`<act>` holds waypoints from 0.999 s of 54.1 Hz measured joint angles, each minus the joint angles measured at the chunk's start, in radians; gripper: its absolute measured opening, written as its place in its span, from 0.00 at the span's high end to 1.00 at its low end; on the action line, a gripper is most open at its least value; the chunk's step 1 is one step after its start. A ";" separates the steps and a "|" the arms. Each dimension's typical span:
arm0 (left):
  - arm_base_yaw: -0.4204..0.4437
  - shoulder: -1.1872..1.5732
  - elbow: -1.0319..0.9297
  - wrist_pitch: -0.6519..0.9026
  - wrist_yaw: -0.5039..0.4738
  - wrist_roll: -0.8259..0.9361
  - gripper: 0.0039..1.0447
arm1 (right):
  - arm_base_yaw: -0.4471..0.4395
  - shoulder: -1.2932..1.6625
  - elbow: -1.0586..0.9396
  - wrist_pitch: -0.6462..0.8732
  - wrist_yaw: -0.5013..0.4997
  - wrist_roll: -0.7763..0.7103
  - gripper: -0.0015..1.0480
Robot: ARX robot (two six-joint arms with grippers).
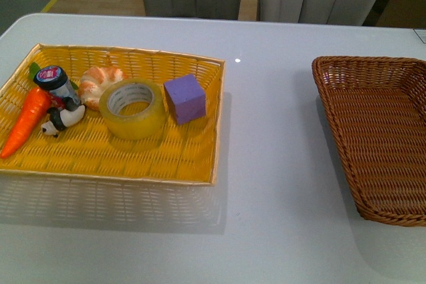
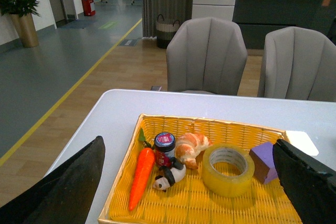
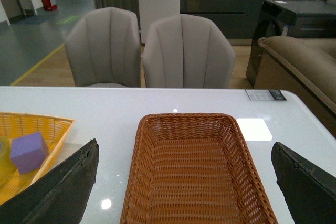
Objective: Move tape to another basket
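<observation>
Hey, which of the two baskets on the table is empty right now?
The deep dark-brown wicker basket on the right is empty; the shallow yellow tray holds the tape, purple cube, carrot and other items.

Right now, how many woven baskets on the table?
2. The shallow bright-yellow woven tray sits at left, holding the yellowish tape roll; the deep dark-brown wicker basket at right. None seem hidden.
</observation>
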State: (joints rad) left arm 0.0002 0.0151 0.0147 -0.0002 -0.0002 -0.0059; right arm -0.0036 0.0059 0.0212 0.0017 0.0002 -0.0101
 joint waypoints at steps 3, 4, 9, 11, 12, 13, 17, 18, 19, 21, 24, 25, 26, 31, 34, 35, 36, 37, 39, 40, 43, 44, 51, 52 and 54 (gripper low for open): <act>0.000 0.000 0.000 0.000 0.000 0.000 0.08 | 0.000 0.000 0.000 0.000 0.000 0.000 0.09; 0.000 0.000 0.000 0.000 0.000 0.000 0.08 | 0.000 0.000 0.000 0.000 0.000 0.000 0.09; 0.000 0.000 0.000 0.000 0.000 0.000 0.08 | 0.000 0.000 0.000 0.000 0.000 0.000 0.09; 0.000 0.000 0.000 0.000 0.000 0.000 0.08 | 0.000 0.000 0.000 0.000 0.000 0.000 0.09; 0.000 0.000 0.000 0.000 0.000 0.000 0.08 | 0.000 0.000 0.000 0.000 0.000 0.000 0.09; 0.000 0.000 0.000 0.000 0.000 0.000 0.08 | 0.000 0.000 0.000 0.000 0.000 0.000 0.09; 0.000 0.000 0.000 0.000 0.000 0.000 0.08 | 0.000 0.000 0.000 0.000 0.000 0.000 0.09; 0.000 0.000 0.000 0.000 0.000 0.000 0.08 | 0.000 0.000 0.000 0.000 0.000 0.000 0.09; 0.000 0.000 0.000 0.000 0.000 0.000 0.08 | 0.000 0.000 0.000 0.000 0.000 0.000 0.09; 0.000 0.000 0.000 0.000 0.000 0.000 0.08 | 0.000 0.000 0.000 0.000 0.000 0.000 0.09; 0.000 0.000 0.000 0.000 0.000 0.000 0.08 | 0.000 0.000 0.000 0.000 0.000 0.000 0.09; 0.000 0.000 0.000 0.000 0.000 0.000 0.08 | 0.000 0.000 0.000 0.000 0.000 0.000 0.09; 0.000 0.000 0.000 0.000 0.000 0.000 0.08 | 0.000 0.000 0.000 0.000 0.000 0.000 0.09; 0.000 0.000 0.000 0.000 0.000 0.000 0.08 | 0.000 0.000 0.000 0.000 0.000 0.000 0.09; 0.000 0.000 0.000 0.000 0.000 0.000 0.08 | 0.000 0.000 0.000 0.000 0.000 0.000 0.09; 0.000 0.000 0.000 0.000 0.000 0.000 0.08 | 0.000 0.000 0.000 0.000 0.000 0.000 0.09; 0.000 0.000 0.000 0.000 0.000 0.000 0.08 | 0.000 0.000 0.000 0.000 0.000 0.000 0.09; 0.000 0.000 0.000 0.000 0.000 0.000 0.08 | 0.000 0.000 0.000 0.000 0.000 0.000 0.09; 0.000 0.000 0.000 0.000 0.000 0.000 0.08 | 0.000 0.000 0.000 0.000 0.000 0.000 0.09; 0.000 0.000 0.000 0.000 0.000 0.000 0.08 | 0.000 0.000 0.000 0.000 0.000 0.000 0.09; 0.000 0.000 0.000 0.000 0.000 0.000 0.08 | 0.000 0.000 0.000 0.000 0.000 0.000 0.09; 0.000 0.000 0.000 0.000 0.000 0.000 0.08 | 0.000 0.000 0.000 0.000 0.000 0.000 0.09; 0.000 0.000 0.000 0.000 0.000 0.000 0.08 | 0.000 0.000 0.000 0.000 0.000 0.000 0.09; 0.000 0.000 0.000 0.000 0.000 0.000 0.08 | 0.000 0.000 0.000 0.000 0.000 0.000 0.09; 0.000 0.000 0.000 0.000 0.000 0.000 0.08 | 0.000 0.000 0.000 0.000 0.000 0.000 0.09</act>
State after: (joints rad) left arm 0.0002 0.0151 0.0147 -0.0002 -0.0002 -0.0063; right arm -0.0036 0.0059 0.0212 0.0017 0.0002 -0.0101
